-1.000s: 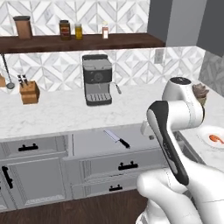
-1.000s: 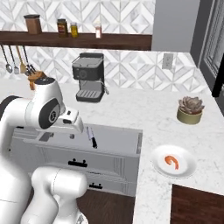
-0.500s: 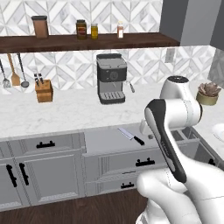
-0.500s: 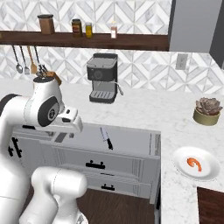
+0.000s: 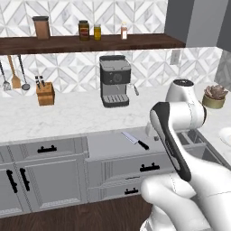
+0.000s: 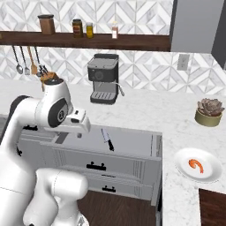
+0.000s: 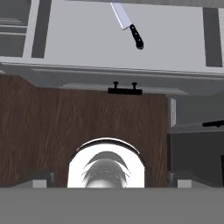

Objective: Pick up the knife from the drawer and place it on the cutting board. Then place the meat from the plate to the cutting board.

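Observation:
The knife (image 5: 135,140) (image 6: 107,139) (image 7: 130,28), silver blade and black handle, lies flat inside the pulled-out grey drawer (image 5: 108,143) (image 6: 132,142) (image 7: 78,39). My gripper (image 7: 112,180) hangs open above the floor in front of the drawer's front panel, with nothing between its wide-set fingertips (image 7: 43,178); the knife is well beyond them. My white hand (image 6: 76,124) hovers at the middle of the drawer's front. The orange-red meat (image 6: 196,164) rests on the white plate (image 6: 211,173) on the counter to the right. A corner of the dark cutting board (image 6: 213,208) lies just in front of the plate.
A coffee machine (image 5: 115,85) (image 6: 103,83), a knife block (image 5: 45,93) and a potted succulent (image 6: 209,112) stand on the marble counter. Jars line the shelf (image 5: 90,43). The drawer's black bar handle (image 7: 124,90) and shut cabinet doors (image 5: 40,180) are below. The floor is dark wood.
The whole picture has slid to the right in both base views, so the base has driven left. The arm holds the same pose and the gripper stays open.

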